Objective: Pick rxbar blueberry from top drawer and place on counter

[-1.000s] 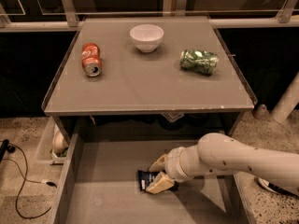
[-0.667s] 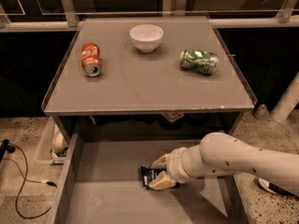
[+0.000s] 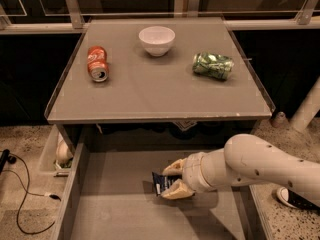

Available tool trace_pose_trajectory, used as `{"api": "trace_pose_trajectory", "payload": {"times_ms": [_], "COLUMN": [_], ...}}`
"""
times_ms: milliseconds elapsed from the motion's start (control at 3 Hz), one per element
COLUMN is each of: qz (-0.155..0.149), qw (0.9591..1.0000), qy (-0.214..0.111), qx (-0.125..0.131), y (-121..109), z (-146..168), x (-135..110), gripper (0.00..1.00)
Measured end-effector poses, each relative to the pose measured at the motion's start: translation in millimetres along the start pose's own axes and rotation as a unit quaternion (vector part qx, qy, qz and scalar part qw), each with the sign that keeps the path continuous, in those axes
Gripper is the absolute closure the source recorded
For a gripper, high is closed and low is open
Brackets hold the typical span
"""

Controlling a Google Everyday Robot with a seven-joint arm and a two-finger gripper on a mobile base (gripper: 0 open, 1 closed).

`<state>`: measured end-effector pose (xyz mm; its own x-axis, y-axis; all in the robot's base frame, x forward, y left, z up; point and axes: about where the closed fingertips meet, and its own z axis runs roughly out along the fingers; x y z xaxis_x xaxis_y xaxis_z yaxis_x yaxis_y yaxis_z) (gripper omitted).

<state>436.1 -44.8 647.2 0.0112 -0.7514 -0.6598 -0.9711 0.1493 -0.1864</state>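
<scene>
Nothing reads outright; the red can [image 3: 97, 63], left of the white bowl [image 3: 157, 39] on the desk [image 3: 150, 96], bears white script, perhaps Coca-Cola; the rxbar blueberry [image 3: 159, 184], pinched by the hand [image 3: 169, 182] in the top drawer [image 3: 120, 211] before the bowl, shows illegible white lettering.

In the top drawer [image 3: 115, 211], the gripper [image 3: 172, 179] clasped the rxbar blueberry [image 3: 160, 183], hiding its right end; its lettering was illegible, and the drawer's front ran off the bottom edge.
</scene>
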Motion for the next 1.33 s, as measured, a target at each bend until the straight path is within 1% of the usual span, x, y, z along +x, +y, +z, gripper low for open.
{"api": "trace_pose_trajectory", "payload": {"times_ms": [333, 667, 1000, 1333], "qz": [-0.013, -0.029, -0.035, -0.038], "qw": [0.9997, 0.9991, 0.9988, 0.9976], "qy": [-0.018, -0.029, -0.031, -0.031], "qx": [-0.002, 0.001, 0.013, 0.049], "y": [-4, -24, -57, -102], "z": [-22, -68, -123, -182], "x": [-12, -33, -55, -76], "gripper": [1.0, 1.0, 1.0, 1.0]}}
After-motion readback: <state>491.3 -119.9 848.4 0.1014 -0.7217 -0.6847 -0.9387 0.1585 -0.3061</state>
